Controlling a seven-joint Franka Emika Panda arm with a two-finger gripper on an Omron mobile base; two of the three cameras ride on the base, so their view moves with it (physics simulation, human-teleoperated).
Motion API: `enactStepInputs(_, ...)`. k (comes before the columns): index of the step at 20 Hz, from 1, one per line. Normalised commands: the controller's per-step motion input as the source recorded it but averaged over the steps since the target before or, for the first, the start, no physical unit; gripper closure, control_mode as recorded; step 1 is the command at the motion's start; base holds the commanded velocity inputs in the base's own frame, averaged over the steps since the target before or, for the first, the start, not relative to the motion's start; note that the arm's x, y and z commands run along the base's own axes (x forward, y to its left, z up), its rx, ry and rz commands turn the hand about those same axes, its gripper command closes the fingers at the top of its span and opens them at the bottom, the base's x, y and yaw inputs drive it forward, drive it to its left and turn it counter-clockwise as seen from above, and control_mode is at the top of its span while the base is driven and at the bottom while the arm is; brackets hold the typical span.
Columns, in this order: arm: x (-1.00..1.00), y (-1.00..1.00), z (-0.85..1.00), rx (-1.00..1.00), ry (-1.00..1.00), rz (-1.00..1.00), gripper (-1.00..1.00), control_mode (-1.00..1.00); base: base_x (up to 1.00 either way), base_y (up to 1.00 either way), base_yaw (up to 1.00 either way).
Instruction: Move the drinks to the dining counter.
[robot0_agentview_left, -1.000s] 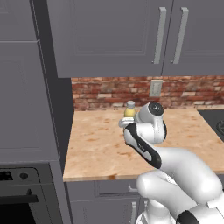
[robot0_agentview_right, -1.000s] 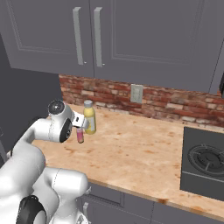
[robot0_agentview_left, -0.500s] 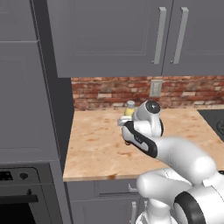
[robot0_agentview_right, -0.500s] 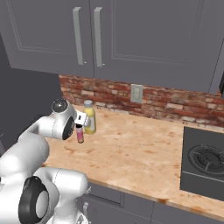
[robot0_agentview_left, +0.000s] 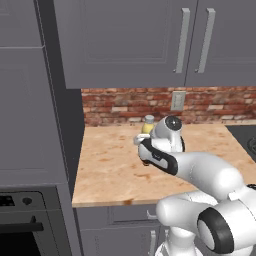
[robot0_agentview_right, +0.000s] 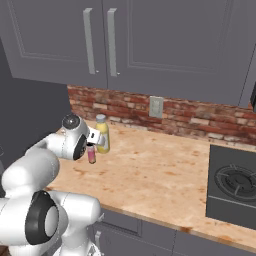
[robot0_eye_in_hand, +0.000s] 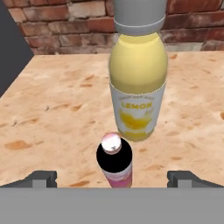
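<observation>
Pincer (robot0_eye_in_hand: 112, 177) wide open, empty; pink bottle (robot0_eye_in_hand: 114, 161) between its tips; yellow bottle (robot0_eye_in_hand: 137, 74) behind.

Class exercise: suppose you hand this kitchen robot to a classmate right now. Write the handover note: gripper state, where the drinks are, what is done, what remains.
Gripper: open, holding nothing, fingertips either side of the small pink bottle.
Drinks: the pink bottle stands upright on the wood counter by the brick backsplash, just in front of the yellow lemon bottle, also upright.
Done: lined up on the pink bottle; nothing lifted.
Left: close on the pink bottle, carry it to the dining counter, then fetch the lemon bottle likewise.
</observation>
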Motion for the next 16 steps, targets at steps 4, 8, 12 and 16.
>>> enactStepInputs(4, 0.08, 0.0, -0.12, 0.0, 0.0, 0.01, -1.0, -1.0, 0.0, 0.0, 0.0)
enactStepInputs(8, 0.11, 0.0, -0.16, 0.0, 0.0, 0.01, -1.0, -1.0, 0.0, 0.0, 0.0)
enactStepInputs(12, 0.13, 0.0, -0.25, 0.0, 0.0, 0.02, -1.0, -1.0, 0.0, 0.0, 0.0)
enactStepInputs(16, 0.1, 0.0, -0.26, 0.0, 0.0, 0.02, -1.0, -1.0, 0.0, 0.0, 0.0)
